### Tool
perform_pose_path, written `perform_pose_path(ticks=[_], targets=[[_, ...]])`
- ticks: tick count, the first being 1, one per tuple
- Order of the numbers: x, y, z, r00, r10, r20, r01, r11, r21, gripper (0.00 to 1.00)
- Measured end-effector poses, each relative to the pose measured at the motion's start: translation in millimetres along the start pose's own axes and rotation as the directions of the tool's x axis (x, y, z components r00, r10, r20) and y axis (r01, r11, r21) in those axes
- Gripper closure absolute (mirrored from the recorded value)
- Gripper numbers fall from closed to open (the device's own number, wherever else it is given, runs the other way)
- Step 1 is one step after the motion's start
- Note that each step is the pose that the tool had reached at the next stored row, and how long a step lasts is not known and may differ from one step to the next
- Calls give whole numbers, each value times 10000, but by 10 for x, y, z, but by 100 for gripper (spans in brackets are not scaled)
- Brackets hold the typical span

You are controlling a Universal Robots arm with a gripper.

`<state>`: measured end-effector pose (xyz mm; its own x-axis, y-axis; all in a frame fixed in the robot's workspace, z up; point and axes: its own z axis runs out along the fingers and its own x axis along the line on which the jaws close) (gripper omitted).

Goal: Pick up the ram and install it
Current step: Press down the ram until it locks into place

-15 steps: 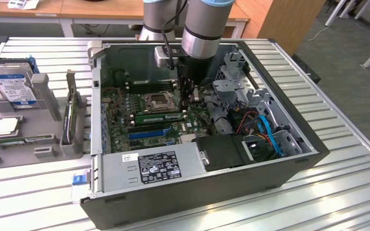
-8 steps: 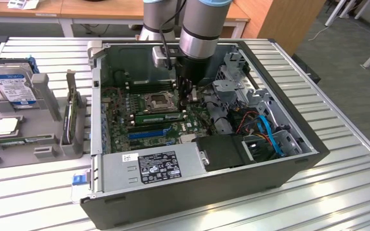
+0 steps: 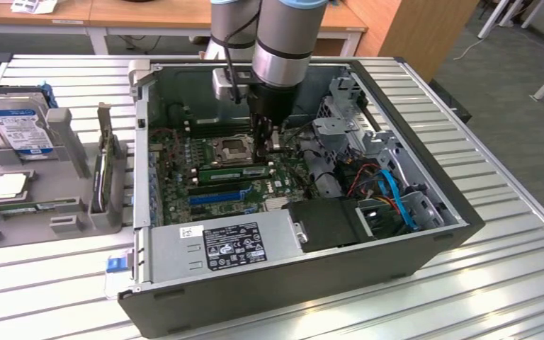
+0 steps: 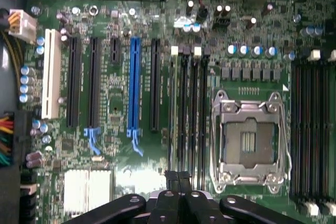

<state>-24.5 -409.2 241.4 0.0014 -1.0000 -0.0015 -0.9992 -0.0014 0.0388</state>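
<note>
Exterior view, from its left: holder (image 3: 64, 212) on the surface (image 3: 499, 283) keeps the drive (image 3: 17, 127) and card (image 3: 107, 173) upright, presumably for easy grasping. A thin green strip lies at its front; we cannot tell what it is.

Case (image 3: 300, 283) lies open on its side, so the board (image 3: 182, 159) faces up to the arm.

Ram (image 3: 234, 172) stands in a slot beside the socket (image 3: 231, 149), apparently seated.

Claw (image 3: 274, 149) is closed and grips nothing we can see. The wrist view places it over the slot ends, which we judge suits pressing down.
</note>
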Motion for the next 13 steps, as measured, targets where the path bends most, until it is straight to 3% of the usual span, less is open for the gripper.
perform_pose_path(ticks=[13], targets=[[0, 314, 12, 10000, 1, 0, -1, 10000, 5, 90]])
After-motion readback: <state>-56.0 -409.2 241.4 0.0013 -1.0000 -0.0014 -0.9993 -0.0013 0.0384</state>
